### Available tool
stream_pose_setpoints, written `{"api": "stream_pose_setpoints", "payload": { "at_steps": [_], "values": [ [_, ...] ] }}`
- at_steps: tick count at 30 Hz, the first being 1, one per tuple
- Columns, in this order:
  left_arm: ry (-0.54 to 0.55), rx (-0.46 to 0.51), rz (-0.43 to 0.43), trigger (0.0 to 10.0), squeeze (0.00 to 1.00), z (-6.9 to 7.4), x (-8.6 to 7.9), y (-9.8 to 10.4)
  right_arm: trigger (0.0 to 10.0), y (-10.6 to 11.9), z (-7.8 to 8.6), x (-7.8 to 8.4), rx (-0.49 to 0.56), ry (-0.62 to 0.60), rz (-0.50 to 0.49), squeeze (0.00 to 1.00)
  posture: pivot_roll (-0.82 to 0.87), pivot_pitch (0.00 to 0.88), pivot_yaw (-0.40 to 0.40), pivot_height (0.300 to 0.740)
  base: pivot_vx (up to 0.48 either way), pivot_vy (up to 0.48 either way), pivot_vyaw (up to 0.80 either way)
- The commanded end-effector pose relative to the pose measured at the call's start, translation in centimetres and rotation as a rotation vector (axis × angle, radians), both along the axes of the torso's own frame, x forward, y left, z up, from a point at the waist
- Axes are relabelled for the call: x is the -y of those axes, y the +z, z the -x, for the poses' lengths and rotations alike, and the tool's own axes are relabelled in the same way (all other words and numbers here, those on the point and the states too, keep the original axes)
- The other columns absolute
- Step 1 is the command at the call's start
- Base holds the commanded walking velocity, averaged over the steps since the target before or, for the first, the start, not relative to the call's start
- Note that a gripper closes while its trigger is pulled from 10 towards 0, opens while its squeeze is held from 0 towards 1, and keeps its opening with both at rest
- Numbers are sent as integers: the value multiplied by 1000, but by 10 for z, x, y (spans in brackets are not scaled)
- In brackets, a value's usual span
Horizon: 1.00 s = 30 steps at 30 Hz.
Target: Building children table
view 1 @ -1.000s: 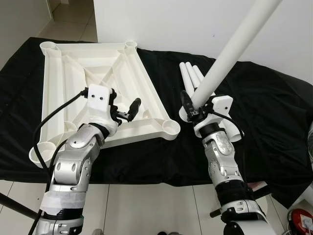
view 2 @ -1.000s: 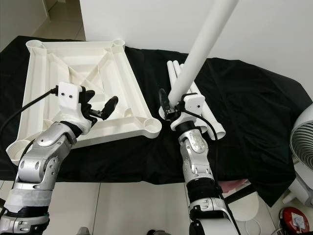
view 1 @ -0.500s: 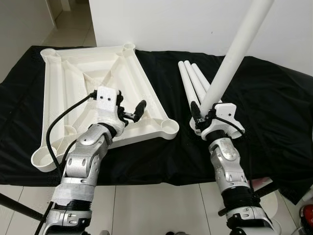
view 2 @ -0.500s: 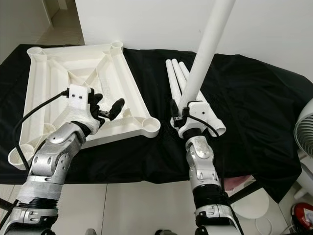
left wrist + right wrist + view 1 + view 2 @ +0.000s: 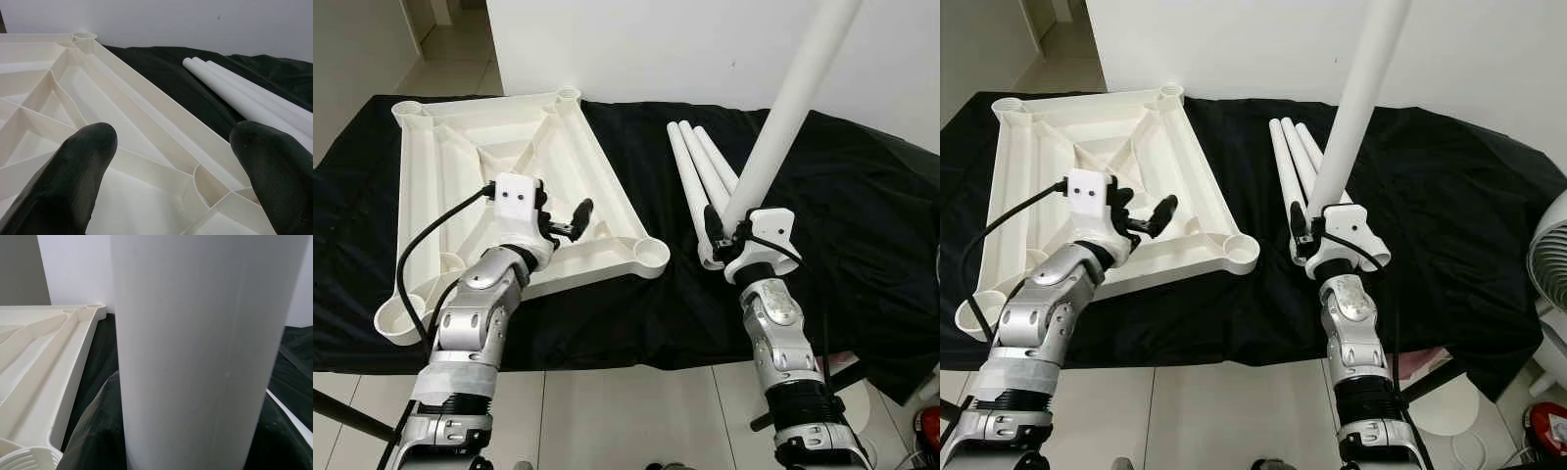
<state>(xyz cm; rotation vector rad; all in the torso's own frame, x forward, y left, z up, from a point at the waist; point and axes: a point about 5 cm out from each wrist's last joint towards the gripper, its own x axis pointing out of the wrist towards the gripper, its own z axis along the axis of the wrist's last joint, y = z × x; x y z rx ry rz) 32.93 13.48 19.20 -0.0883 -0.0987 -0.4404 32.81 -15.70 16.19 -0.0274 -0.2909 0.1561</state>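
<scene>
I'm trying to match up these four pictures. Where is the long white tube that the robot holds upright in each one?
Left eye view: the held tube rises from the right gripper, right of centre.
Right eye view: the tube climbs to the top edge, right of centre.
Left wrist view: not in it.
Right wrist view: the tube, close up.
Shared landmark: the white tabletop frame.

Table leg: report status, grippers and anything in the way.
Right gripper shut on table leg, held upright. Left gripper open over upturned tabletop. Three spare legs lie on black cloth between.
</scene>
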Motion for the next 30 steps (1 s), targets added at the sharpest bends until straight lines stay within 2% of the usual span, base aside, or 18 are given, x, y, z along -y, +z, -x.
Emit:
{"api": "stream_pose_setpoints", "payload": {
  "at_steps": [1,13,30],
  "values": [
    [43,-1,1,10000,0,1,-5,-3,10000,6,-1,-1,13,13,19,0,52,29,-49,740,240,0,0],
    [83,23,18,10000,0,2,-11,0,10000,13,-8,-4,13,45,53,0,73,10,-80,740,260,0,0],
    [95,27,24,10000,0,3,-12,-1,10000,11,-9,-5,4,53,77,0,75,13,-83,740,255,0,0]
  ]
}}
